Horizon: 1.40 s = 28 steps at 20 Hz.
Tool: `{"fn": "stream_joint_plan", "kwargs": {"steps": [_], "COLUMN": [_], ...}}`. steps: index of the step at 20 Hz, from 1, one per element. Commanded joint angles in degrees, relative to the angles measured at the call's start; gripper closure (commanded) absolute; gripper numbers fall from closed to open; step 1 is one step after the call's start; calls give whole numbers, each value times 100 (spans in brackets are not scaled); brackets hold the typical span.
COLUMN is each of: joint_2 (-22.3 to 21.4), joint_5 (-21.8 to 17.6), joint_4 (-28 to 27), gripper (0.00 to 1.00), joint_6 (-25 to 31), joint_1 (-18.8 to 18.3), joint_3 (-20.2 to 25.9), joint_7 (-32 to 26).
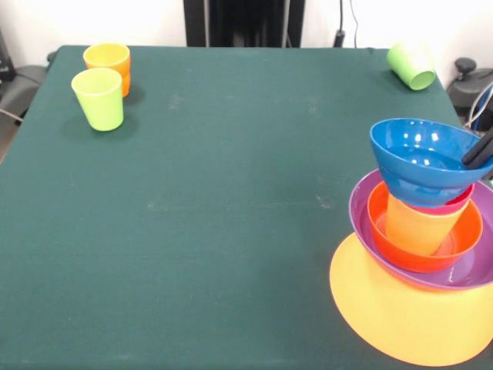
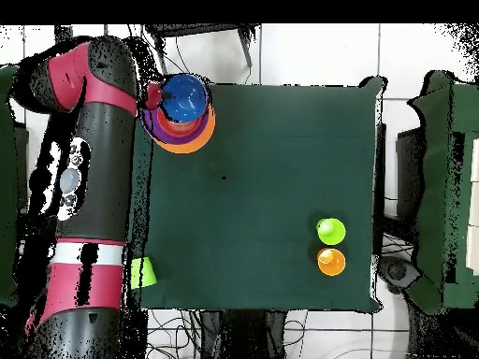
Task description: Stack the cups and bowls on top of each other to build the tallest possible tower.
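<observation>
End effector (image 1: 479, 151) entering from right edge, dark tips touching rim of tilted blue bowl (image 1: 420, 158); whether spread or pinching cannot be told. Bowl atop tower (image 1: 420, 254) at bench (image 1: 216, 208) edge. Orange cup (image 1: 108, 63) and lime cup (image 1: 99, 98) upright far across, another lime cup (image 1: 411, 65) tipped at corner

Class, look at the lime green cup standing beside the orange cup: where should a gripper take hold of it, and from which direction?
Grip the lime green cup by its open rim, coming straight down from above. It stands upright, mouth up, and the orange cup stands close behind, so probably close the fingers across the sides away from it.
</observation>
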Motion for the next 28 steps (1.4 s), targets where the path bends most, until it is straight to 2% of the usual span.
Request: {"fn": "stream_joint_plan", "kwargs": {"steps": [1,12,28], "joint_2": [117,40,206], "joint_5": [-270,-275,-477], "joint_4": [489,606,480], "gripper": [100,100,100], "joint_6": [-76,132,34], "joint_1": [139,211,145], "joint_3": [726,764,601], "joint_7": [-207,-209,-310]}}
